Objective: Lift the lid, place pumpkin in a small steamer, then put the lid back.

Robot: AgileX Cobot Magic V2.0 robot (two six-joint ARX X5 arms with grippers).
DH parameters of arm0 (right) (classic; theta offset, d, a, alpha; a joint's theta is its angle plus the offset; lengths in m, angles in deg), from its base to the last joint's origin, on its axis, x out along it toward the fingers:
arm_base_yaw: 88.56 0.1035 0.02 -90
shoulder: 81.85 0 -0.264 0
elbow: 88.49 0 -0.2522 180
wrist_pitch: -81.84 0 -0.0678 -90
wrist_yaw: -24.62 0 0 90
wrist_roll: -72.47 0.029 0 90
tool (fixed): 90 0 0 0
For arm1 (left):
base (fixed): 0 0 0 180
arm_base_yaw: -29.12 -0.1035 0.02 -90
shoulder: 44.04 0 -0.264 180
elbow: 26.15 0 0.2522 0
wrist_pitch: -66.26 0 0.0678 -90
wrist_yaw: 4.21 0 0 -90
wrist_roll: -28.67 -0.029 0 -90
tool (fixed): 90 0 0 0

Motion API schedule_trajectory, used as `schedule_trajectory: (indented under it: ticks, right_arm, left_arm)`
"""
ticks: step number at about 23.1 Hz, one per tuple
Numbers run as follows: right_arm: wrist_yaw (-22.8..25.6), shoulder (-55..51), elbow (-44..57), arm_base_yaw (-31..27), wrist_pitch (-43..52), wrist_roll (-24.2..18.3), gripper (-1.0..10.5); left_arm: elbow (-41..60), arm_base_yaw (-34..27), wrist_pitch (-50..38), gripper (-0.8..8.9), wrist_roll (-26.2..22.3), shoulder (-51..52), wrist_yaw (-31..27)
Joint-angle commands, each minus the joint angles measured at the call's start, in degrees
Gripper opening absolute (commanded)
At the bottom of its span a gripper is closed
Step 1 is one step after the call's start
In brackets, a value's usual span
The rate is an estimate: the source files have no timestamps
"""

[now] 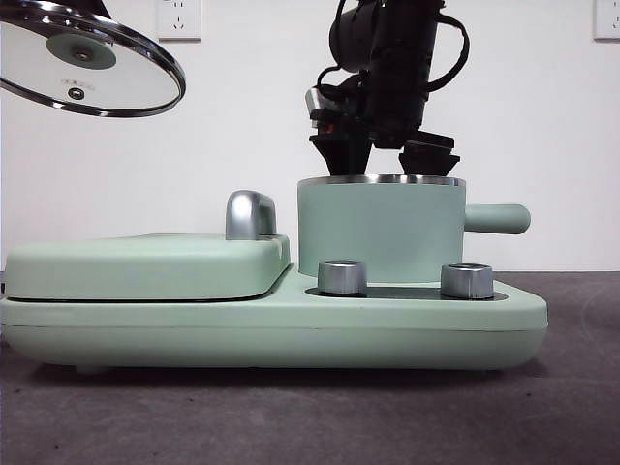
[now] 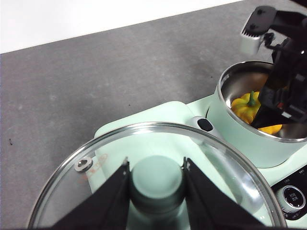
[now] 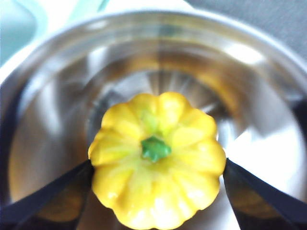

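The lid (image 1: 89, 66) is held aloft by its knob, clamped in the left gripper (image 2: 157, 184), at ten o'clock from the small steamer (image 1: 380, 228). The pumpkin (image 3: 157, 159) is seen inside the small steamer, between the parted jaws of the right gripper (image 1: 383, 153).

Lid lifted, pumpkin inside steamer.
Sitting stem-up in the mint-green small steamer (image 1: 380, 229): yellow ribbed pumpkin (image 3: 157, 158). Hanging tilted, high and well apart from the pot: clear glass lid (image 1: 85, 60).

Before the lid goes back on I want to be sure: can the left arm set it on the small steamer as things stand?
Probably not yet. The left gripper holds the lid up and aside, but the right gripper reaches into the small steamer around the pumpkin, blocking the opening.
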Motion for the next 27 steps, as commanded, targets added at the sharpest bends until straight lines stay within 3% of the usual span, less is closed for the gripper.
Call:
schedule_trajectory:
  ticks: [1,4,7,16,21,27]
  right_arm:
    - [0.0,2.4,-1.6,0.4,0.5,-0.5,3.7]
    - [-1.1,2.4,-1.6,0.4,1.1,-0.9,3.8]
    - [-1.6,2.4,-1.6,0.5,1.5,-0.9,4.6]
    - [-1.4,0.9,-5.6,0.7,0.8,-0.8,4.6]
    - [-1.4,-5.3,-8.3,0.7,-0.1,0.8,3.6]
    - [-0.9,-15.3,-5.9,0.7,4.4,0.8,3.6]
  left_arm:
    - [-0.7,0.1,-1.6,0.10,-0.2,-0.2,0.3]
    - [-0.7,0.1,-1.6,0.10,-0.2,-0.2,0.3]
    - [-0.7,0.1,-1.6,0.10,-0.2,-0.2,0.3]
    - [-0.7,0.1,-1.6,0.10,-0.2,-0.2,0.3]
    - [-0.7,0.1,-1.6,0.10,-0.2,-0.2,0.3]
    - [-0.7,0.1,-1.6,0.10,-0.2,-0.2,0.3]
